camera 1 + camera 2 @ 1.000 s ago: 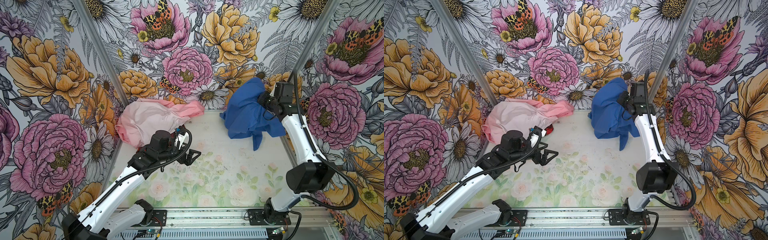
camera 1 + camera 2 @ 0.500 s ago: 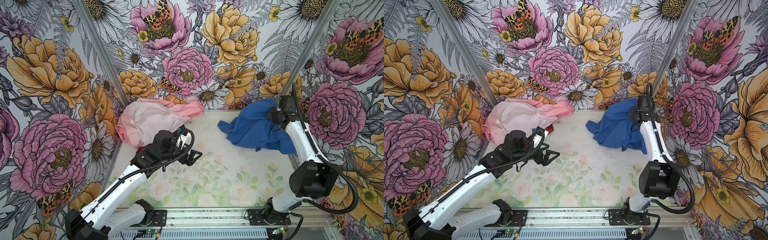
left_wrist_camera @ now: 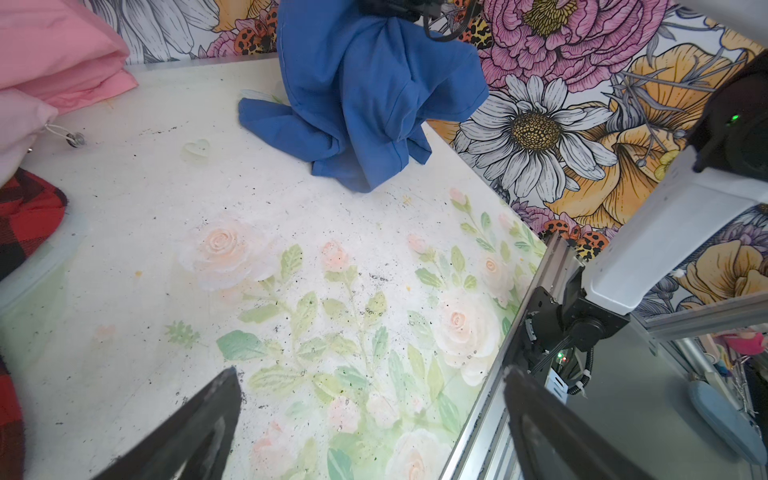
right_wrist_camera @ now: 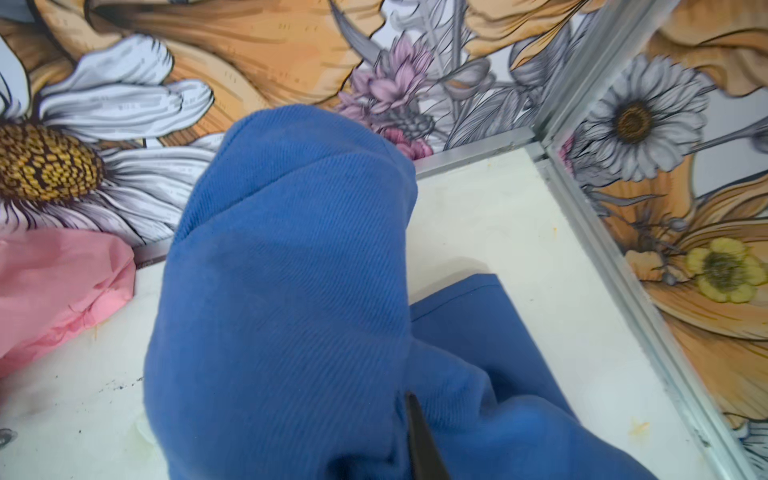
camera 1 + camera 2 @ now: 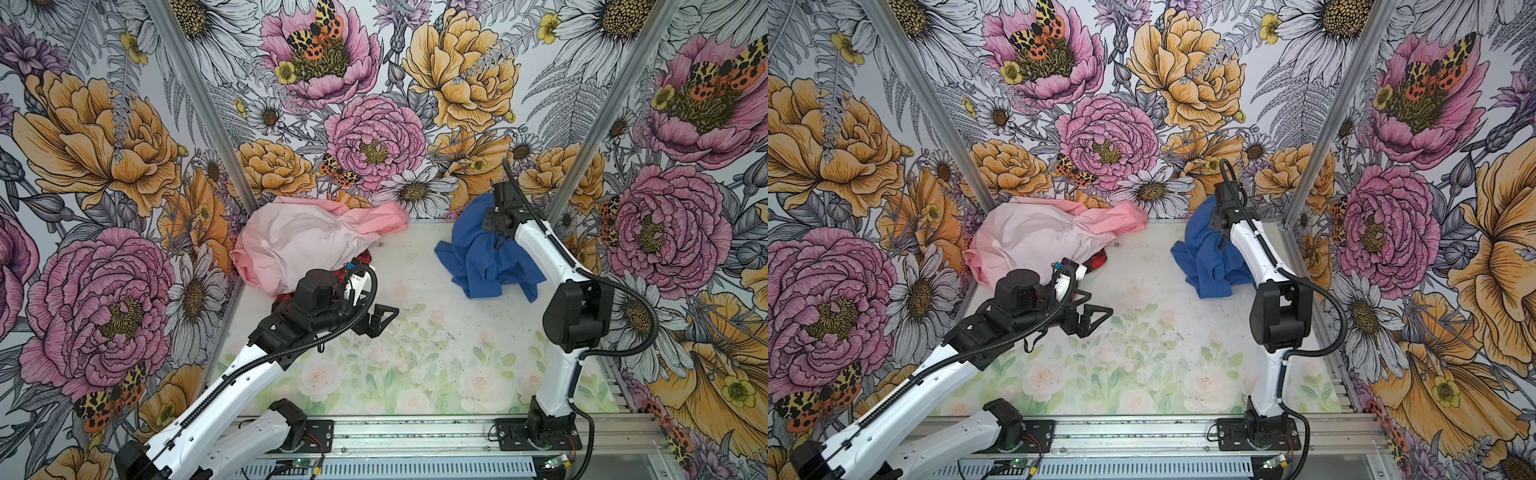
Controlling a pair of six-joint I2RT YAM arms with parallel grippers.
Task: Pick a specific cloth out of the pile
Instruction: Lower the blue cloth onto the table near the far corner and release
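Observation:
The cloth (image 5: 478,253) (image 5: 1208,257) is plain royal blue and hangs at the back right, with its lower folds bunched on the table. My right gripper (image 5: 490,222) is shut on its top; in the right wrist view the cloth (image 4: 282,291) covers all but one dark fingertip (image 4: 417,432). The pile sits at the back left: a big pale pink sheet (image 5: 307,241) (image 5: 1038,237) over a red-and-black checked cloth (image 5: 363,261) (image 3: 29,208). My left gripper (image 5: 384,320) (image 3: 372,376) hovers open and empty above the table, in front of the pile.
The floral walls stand close behind the pile and the cloth. An aluminium rail (image 5: 415,432) runs along the table's front edge and carries both arm bases. A small clear heart-shaped piece (image 3: 197,148) and a drawstring ring (image 3: 75,139) lie on the table near the pink sheet.
My right gripper dipped toward the right wall with the cloth, then came back left, ending lower. The cloth's lower part now lies bunched on the table. The left arm barely moved.

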